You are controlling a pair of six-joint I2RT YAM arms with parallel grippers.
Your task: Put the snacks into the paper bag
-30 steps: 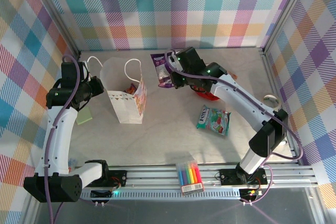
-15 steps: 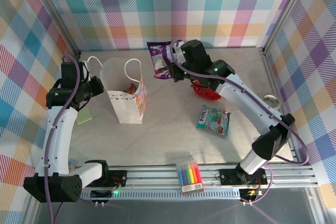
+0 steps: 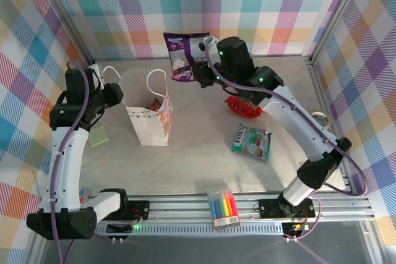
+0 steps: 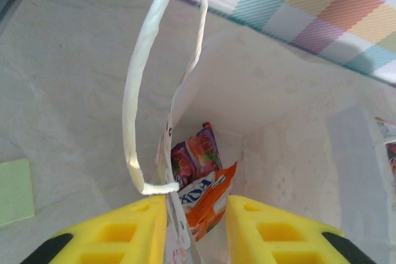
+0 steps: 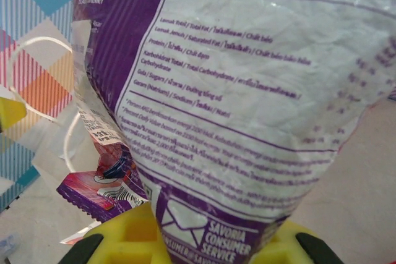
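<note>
Pastel plaid walls box in the grey counter [image 3: 204, 165], where the paper bag [image 3: 148, 125] stands left of centre. Your left hand [image 4: 197, 209] straddles its wall with the fingers apart, probably to keep the mouth spread. Your right hand [image 3: 202, 73] grips a purple packet [image 3: 179, 54] high at upper centre, just right of the mouth, likely for a drop-in. A red packet [image 3: 241, 106] and a teal-and-white packet [image 3: 252, 141] lie right of centre.

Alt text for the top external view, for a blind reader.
The right gripper holds a purple snack packet in the air, just beyond the open mouth of the paper bag, while the left gripper sits at the bag's left rim. A red packet and a teal-and-white packet lie on the table to the right, a marker pack at the near edge.
</note>
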